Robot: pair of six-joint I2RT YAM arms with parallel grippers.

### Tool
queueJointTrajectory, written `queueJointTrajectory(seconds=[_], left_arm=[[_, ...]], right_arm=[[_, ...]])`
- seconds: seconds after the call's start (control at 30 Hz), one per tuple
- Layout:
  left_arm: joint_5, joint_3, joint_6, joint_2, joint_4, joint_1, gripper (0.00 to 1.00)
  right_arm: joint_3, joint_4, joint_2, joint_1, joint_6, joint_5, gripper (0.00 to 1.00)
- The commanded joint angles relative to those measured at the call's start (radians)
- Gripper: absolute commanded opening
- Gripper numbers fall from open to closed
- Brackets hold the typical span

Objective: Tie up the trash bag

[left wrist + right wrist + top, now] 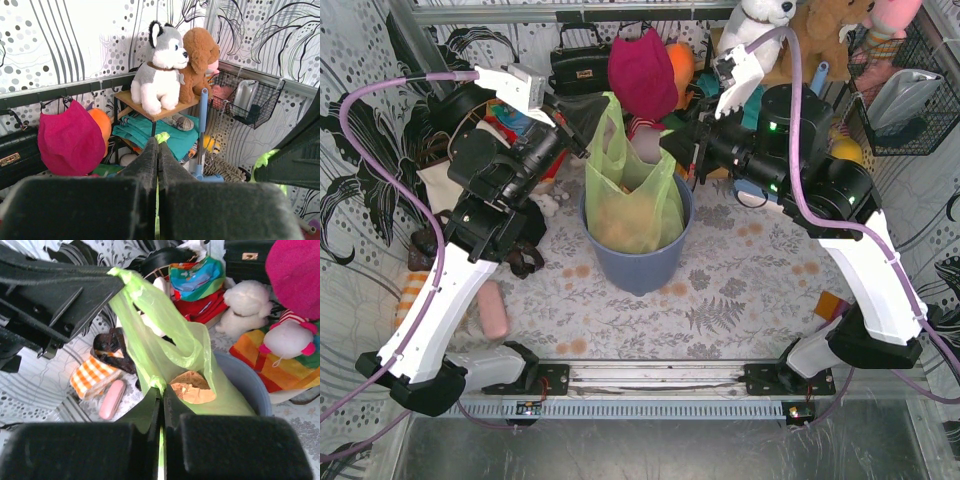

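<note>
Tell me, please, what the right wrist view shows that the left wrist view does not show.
Only the right wrist view: the body of the trash bag, orange-tan paper inside it, and the blue-grey bin holding it. Only the left wrist view: a husky plush and a brown plush on a shelf, and a wire basket. Both: the magenta hat, the black handbag, and each camera's own jaws shut on green bag film.

Thin, glossy translucent plastic trash bag (608, 150)
</note>
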Motion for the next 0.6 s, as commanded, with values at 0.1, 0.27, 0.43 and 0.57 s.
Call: queueJointTrajectory(seconds=[0.1,0.27,0.43,0.57], left_arm=[[-0.051,0.022,0.011,-0.024,0.083,0.004,0.00],[-0.048,0.130,0.027,0.013,0.036,0.004,0.00],[-0.033,0.197,0.023,0.031,0.005,0.004,0.00],[-0.012,0.209,0.007,0.020,-0.013,0.005,0.00]], right_arm=[[-0.018,0.184,-0.031,0.002,-0.045,0.192,0.00],[0.140,0.202,0.079,0.002,-0.117,0.334,0.00],[0.297,0.244,0.171,0.002,-0.197,0.368,0.00],[0.302,0.330,0.208,-0.002,-0.265,0.422,0.00]])
